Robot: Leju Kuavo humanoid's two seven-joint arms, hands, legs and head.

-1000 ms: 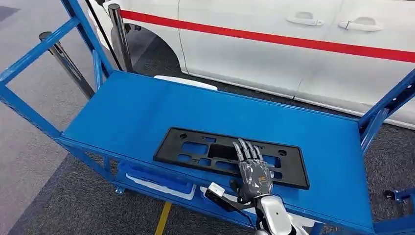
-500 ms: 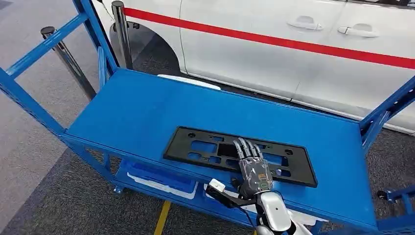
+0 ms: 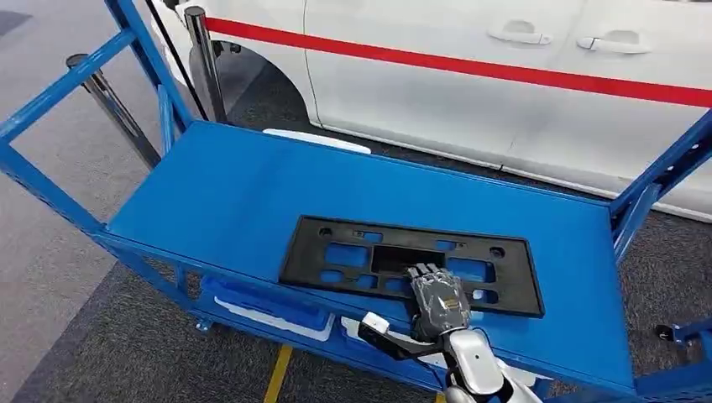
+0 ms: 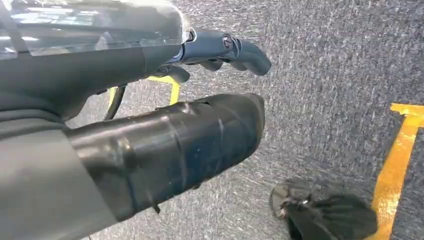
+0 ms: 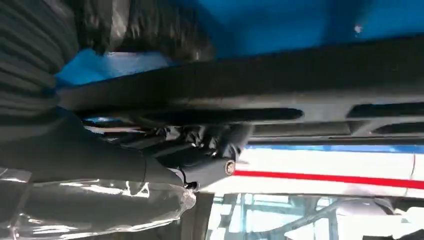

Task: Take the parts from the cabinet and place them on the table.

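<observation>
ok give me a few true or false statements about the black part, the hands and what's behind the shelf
1. The black part lies flat on the blue shelf. True.
2. The right hand is at the part's near edge. True.
3. The left hand holds a second part. False: it hangs over grey carpet, holding nothing.
4. A black car stands behind the shelf. False: the car is white with a red stripe.
5. The part stands upright against the shelf post. False: it lies flat, clear of the posts.

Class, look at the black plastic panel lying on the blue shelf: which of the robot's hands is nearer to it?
Right. The right hand rests on the black panel's near edge, fingers curled over it. The left hand hangs over grey floor, away from the panel.
</observation>
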